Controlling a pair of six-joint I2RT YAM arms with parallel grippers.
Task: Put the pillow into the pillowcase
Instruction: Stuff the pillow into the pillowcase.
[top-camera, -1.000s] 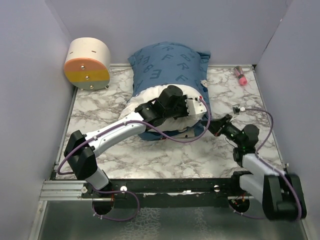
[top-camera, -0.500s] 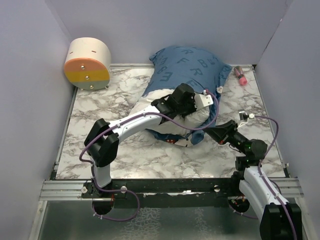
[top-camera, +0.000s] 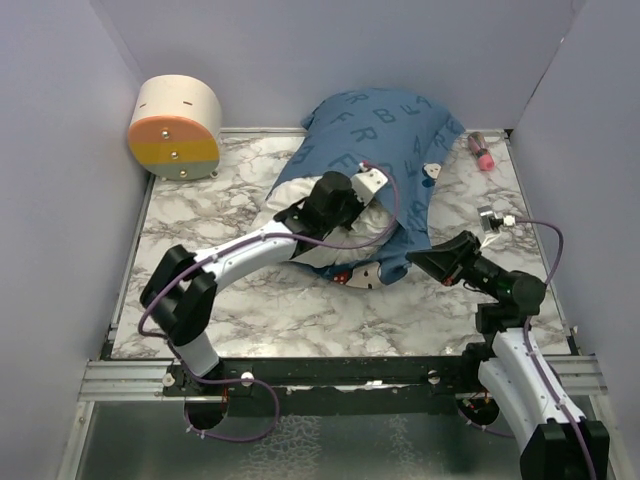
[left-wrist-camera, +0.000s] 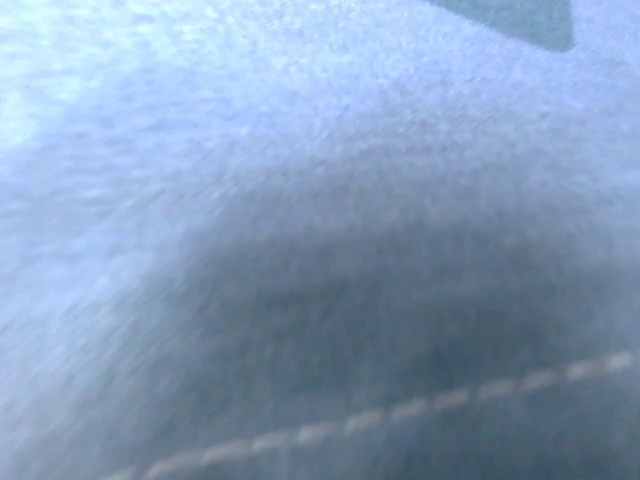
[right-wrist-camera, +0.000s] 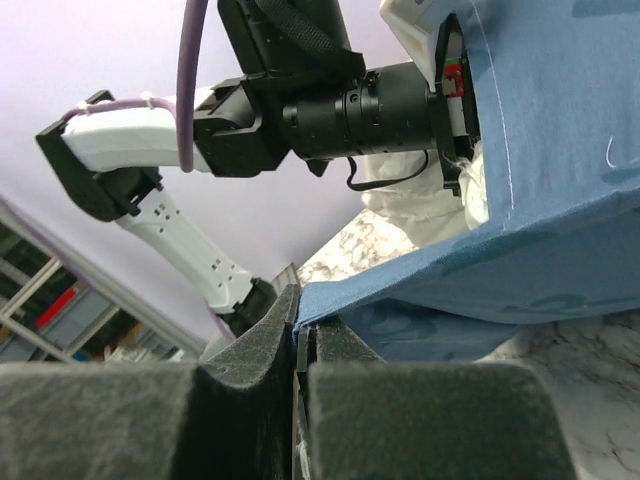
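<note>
The dark blue lettered pillowcase (top-camera: 385, 125) lies at the back centre and covers most of the white pillow (top-camera: 318, 250), whose near end still shows. My left arm's wrist (top-camera: 340, 197) reaches into the case's mouth. Its fingers are hidden under the fabric, and the left wrist view shows only blue cloth (left-wrist-camera: 320, 240) with a stitched seam. My right gripper (top-camera: 412, 258) is shut on the pillowcase's near hem (right-wrist-camera: 330, 295) and holds it taut to the right of the pillow. The right wrist view shows the pillow (right-wrist-camera: 420, 215) and the left arm (right-wrist-camera: 330, 110) behind the hem.
A round beige drum (top-camera: 175, 125) with an orange and yellow face stands at the back left. A small pink object (top-camera: 481, 152) lies at the back right. Purple walls close in three sides of the marble table (top-camera: 200, 230).
The pillowcase has come further over the pillow toward the front. My left wrist has drawn back to the left. My right gripper has risen with the hem.
</note>
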